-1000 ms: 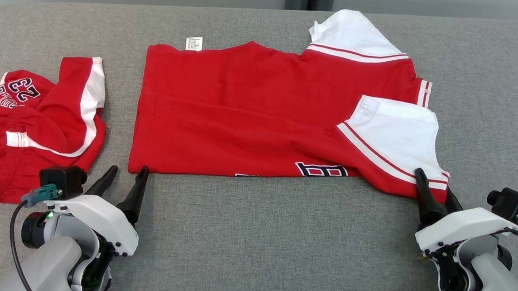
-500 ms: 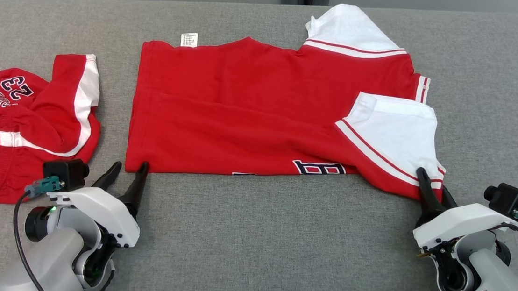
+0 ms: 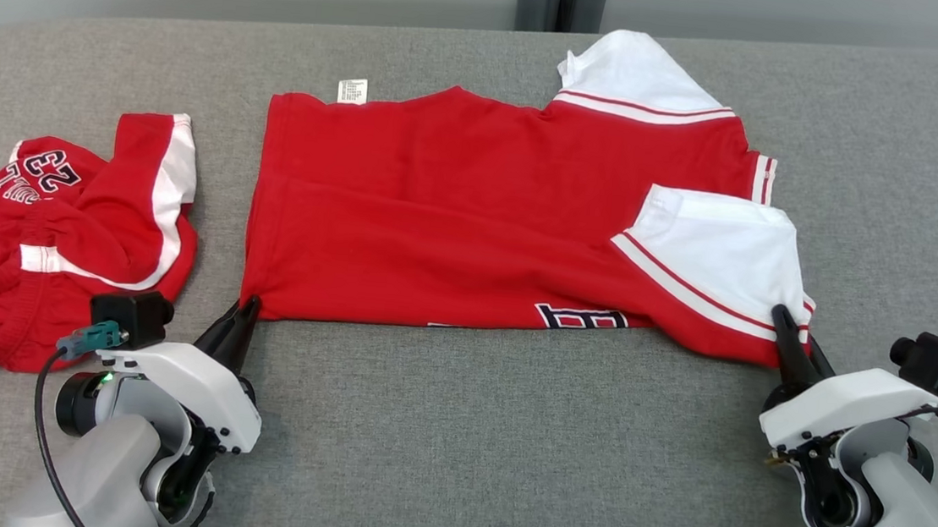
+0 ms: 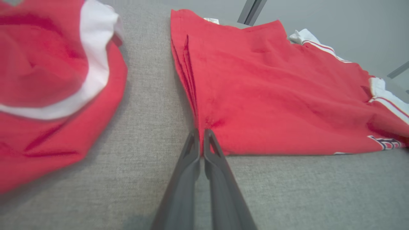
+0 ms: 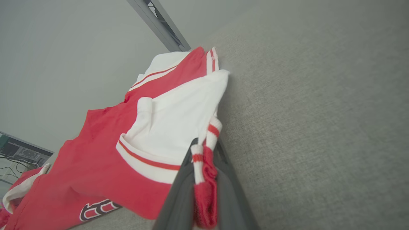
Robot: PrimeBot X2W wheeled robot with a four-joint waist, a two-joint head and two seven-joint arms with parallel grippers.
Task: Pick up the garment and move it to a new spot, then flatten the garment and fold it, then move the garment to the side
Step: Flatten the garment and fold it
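Two red garments, shirt (image 3: 456, 211) and shorts (image 3: 55, 244), one left hand (image 3: 247, 305), one right hand (image 3: 786, 325)

Dark, white-edged digits "23" (image 3: 53, 170) stand on the crumpled red and white fabric garment (image 3: 88, 247) at the left; the letters beneath are cut by folds. The flat red cotton shirt with white sleeves (image 3: 456, 211) bears half-hidden block lettering (image 3: 581, 317) at its near edge and a white care label (image 3: 352, 90) at its far edge, both unreadable.

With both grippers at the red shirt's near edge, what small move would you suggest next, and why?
Probably lift both grippers together slightly: the left gripper is shut on the red and white shirt's near left corner, the right gripper on its striped right corner, and the edge lies flat on the grey fabric table.
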